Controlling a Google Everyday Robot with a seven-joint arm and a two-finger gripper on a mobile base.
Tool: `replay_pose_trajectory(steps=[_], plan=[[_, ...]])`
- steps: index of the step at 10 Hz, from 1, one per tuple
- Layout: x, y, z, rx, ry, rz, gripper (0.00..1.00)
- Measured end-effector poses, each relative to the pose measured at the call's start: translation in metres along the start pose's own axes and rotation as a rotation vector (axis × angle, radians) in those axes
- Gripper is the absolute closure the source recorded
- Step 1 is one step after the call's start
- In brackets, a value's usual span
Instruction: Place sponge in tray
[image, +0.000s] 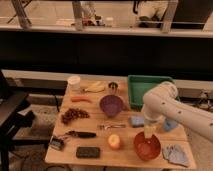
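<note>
We are looking at a purple bowl (111, 105) standing left of the gripper (150, 133) and farther back on the wooden table (92, 122). The blue sponge (136, 121) is lying on the table just left of the gripper. The gripper is hanging over the red bowl (146, 148); we cannot tell whether it is open or closed. The green tray (142, 89) is sitting behind it.

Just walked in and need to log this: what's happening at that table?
A one-armed robot is working on getting a sponge into the green tray. Its gripper hangs low over the wooden table, right beside the blue sponge and above the orange bowl. The sponge lies on the table, not yet in the tray behind it.
</note>
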Motion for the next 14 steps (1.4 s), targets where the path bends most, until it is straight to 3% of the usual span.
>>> replay_pose_trajectory(steps=[2, 5, 7, 10, 14], plan=[[-0.001, -0.005, -0.011, 0.009, 0.031, 0.001, 0.2], [-0.006, -0.015, -0.013, 0.011, 0.03, -0.001, 0.2], [-0.004, -0.02, -0.014, 0.016, 0.008, 0.0, 0.2], [0.003, -0.035, -0.021, 0.068, -0.046, -0.001, 0.2], [0.014, -0.055, -0.017, 0.109, -0.09, -0.015, 0.2]])
